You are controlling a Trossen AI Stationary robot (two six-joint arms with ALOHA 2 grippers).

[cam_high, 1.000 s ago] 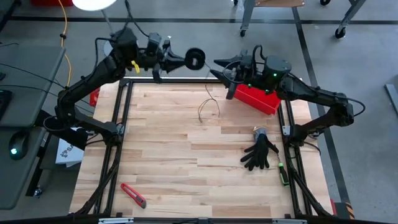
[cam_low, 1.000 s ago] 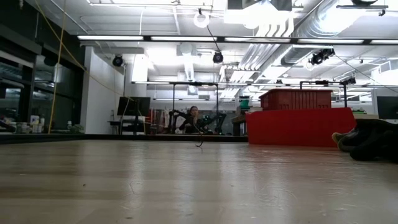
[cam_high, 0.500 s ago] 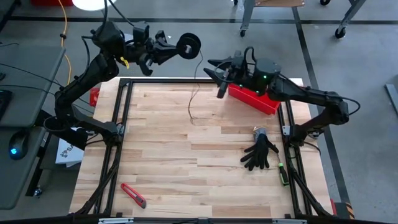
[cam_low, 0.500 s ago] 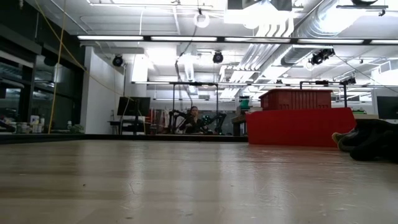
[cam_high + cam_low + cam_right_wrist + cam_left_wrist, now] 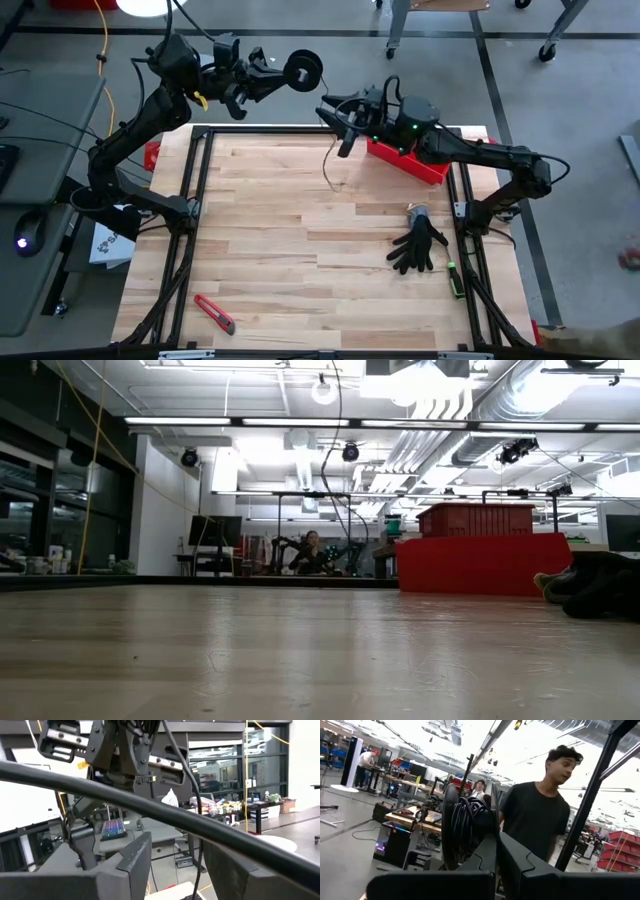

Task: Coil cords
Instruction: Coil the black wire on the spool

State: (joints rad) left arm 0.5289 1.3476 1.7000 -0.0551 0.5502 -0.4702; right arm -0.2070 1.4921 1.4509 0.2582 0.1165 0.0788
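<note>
My left gripper (image 5: 284, 79) is raised beyond the table's far edge and is shut on the small round black spool (image 5: 305, 68). The spool also shows in the left wrist view (image 5: 462, 827), with cord wound on it. The thin dark cord (image 5: 328, 160) runs from the spool past my right gripper (image 5: 335, 118) and hangs in the air above the wood near the far edge. The low view shows the cord (image 5: 340, 480) hanging in a curve. My right gripper is open at the far edge, and the cord (image 5: 197, 805) runs down between its fingers. My left gripper pinches the spool between its two fingers at the rim (image 5: 487, 837) nearest the gripper. The fingers come level from the table's left side. The spool is lifted clear, standing on edge. My right gripper: the cord passes through its open gap, and I cannot tell whether a finger touches it.
A red bin (image 5: 410, 158) stands at the far right under my right arm. A black glove (image 5: 418, 245) lies on the right side, and a red utility knife (image 5: 214, 313) lies near the front left. A thick black robot cable (image 5: 150, 805) crosses the right wrist view. A person (image 5: 535, 820) stands beyond the table.
My left gripper has carried the spool up and toward the far left, then stayed still. My right gripper has moved toward the table's left along the far edge. The cord's loop on the wood has been drawn up. Its hanging part has swung left and then back right.
</note>
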